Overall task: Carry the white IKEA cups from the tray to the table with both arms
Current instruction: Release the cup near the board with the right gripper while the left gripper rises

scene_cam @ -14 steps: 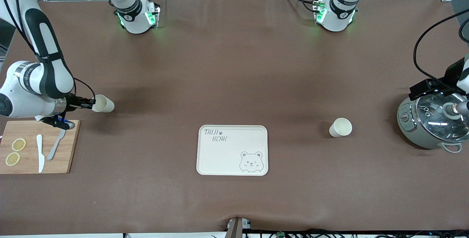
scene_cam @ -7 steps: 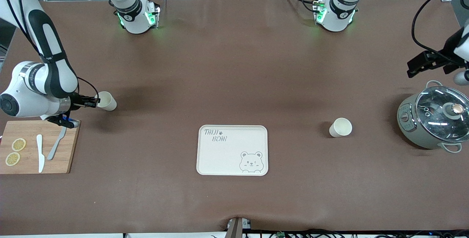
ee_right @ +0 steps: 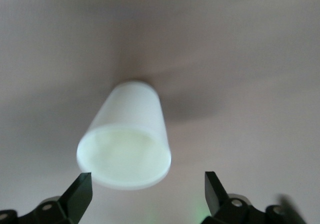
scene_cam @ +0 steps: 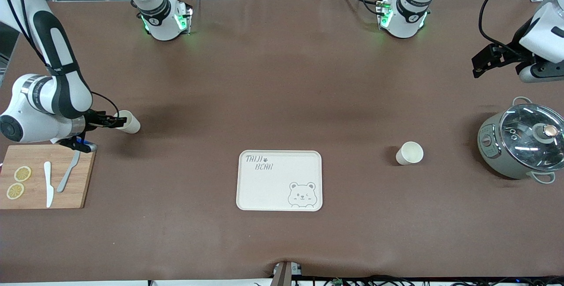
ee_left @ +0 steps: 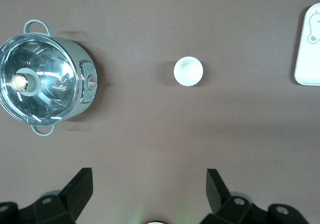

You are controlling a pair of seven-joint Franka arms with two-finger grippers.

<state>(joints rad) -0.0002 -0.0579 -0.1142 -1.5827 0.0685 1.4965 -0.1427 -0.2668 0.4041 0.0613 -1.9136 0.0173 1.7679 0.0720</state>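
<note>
One white cup (scene_cam: 130, 122) stands upright toward the right arm's end of the table. My right gripper (scene_cam: 118, 121) is open at its rim. In the right wrist view the cup (ee_right: 126, 144) sits just ahead of the gripper (ee_right: 148, 193), its rim level with the spread fingertips (ee_right: 81, 190), untouched. The second white cup (scene_cam: 410, 153) stands upright toward the left arm's end, and also shows in the left wrist view (ee_left: 188, 71). My left gripper (scene_cam: 481, 62) is open and empty in the air over bare table (ee_left: 149, 186), beside the pot.
A cream bear tray (scene_cam: 280, 180) lies between the two cups, nearer the front camera. A grey pot with a glass lid (scene_cam: 522, 145) stands at the left arm's end. A wooden board (scene_cam: 44, 176) with knives and lemon slices lies under the right arm.
My left gripper has risen higher and moved away from the pot toward the robots' bases. My right gripper has opened at the rim of its cup.
</note>
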